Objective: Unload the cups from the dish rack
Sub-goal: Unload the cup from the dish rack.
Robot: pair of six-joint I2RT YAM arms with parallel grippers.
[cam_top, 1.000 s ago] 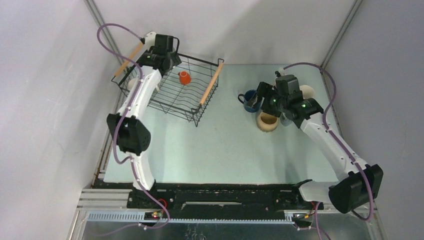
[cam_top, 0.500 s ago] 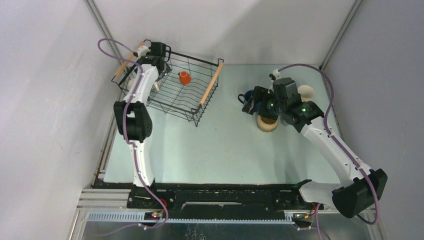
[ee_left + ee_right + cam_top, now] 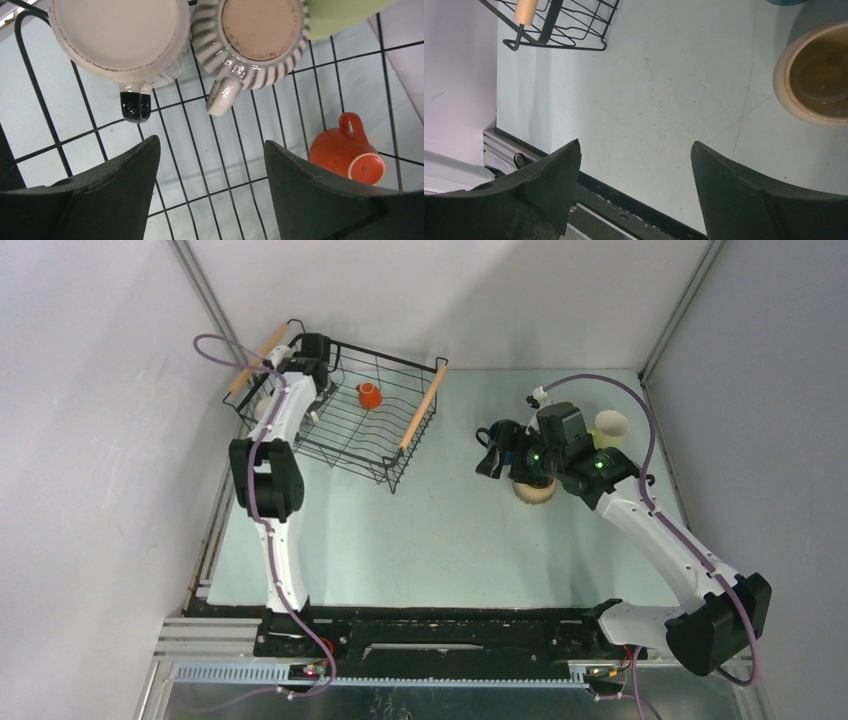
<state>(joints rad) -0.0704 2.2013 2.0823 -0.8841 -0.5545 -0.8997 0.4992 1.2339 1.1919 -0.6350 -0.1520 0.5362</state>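
The dish rack stands at the table's far left. My left gripper hangs over its far-left corner, open, with only rack wire between its fingers. Just beyond the fingertips sit an upturned cream cup with a dark handle, a striped ribbed cup and a pale green cup. An orange cup lies to the right. My right gripper is open over bare table, left of a cream cup.
A pale yellow cup stands on the table at the far right, behind my right arm. A navy cup's edge shows beside the cream one. The rack's near corner and the table's dark front edge lie below my right gripper.
My left gripper has come down over the rack's far-left corner and its jaws have narrowed slightly. My right gripper has barely shifted, still beside the cups on the table.
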